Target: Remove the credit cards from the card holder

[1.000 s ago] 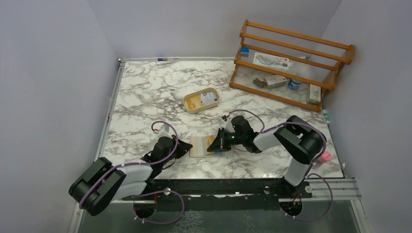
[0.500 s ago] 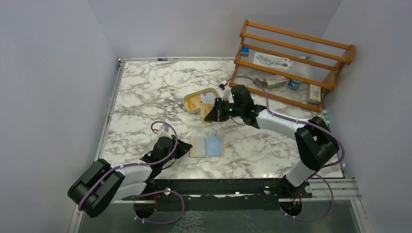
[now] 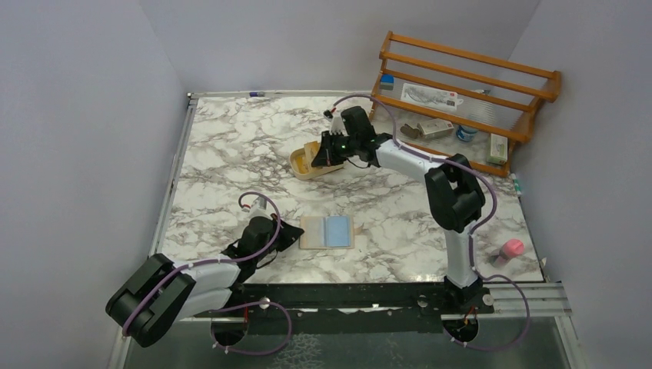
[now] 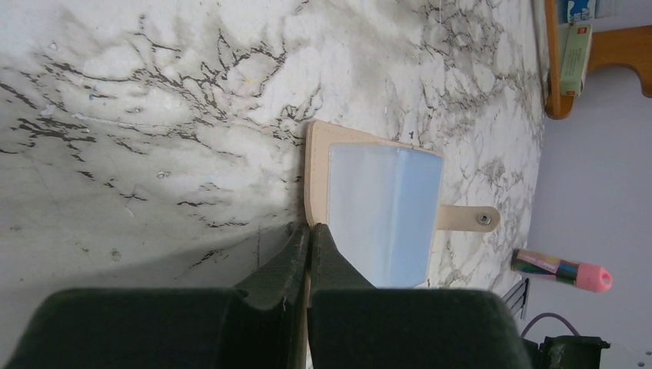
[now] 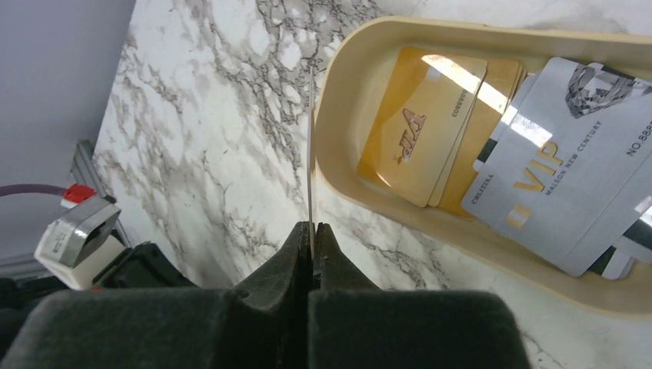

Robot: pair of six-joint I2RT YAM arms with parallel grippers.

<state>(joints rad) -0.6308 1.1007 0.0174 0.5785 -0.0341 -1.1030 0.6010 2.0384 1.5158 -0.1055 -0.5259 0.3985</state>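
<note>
Left gripper [image 4: 309,231] fingers are clamped on the tan leather bifold card holder [image 4: 315,154] edge; clear and pale-blue plastic sleeves [image 4: 380,215] sit inside, just beyond the tips. Right gripper [image 5: 311,227] pinches one thin card [image 5: 311,146] edge-on above the oval beige tray [image 5: 338,131] rim. We'd expect a release here to tip it outside. Gold cards [image 5: 419,131] and a silver VIP card [image 5: 553,169] crowd the tray; wooden rack [image 3: 500,64] beyond.

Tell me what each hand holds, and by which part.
Right hand pinches one credit card, seen edge-on, by its near edge. Left hand pinches the card holder by its tan border, near the middle of its edge.
</note>
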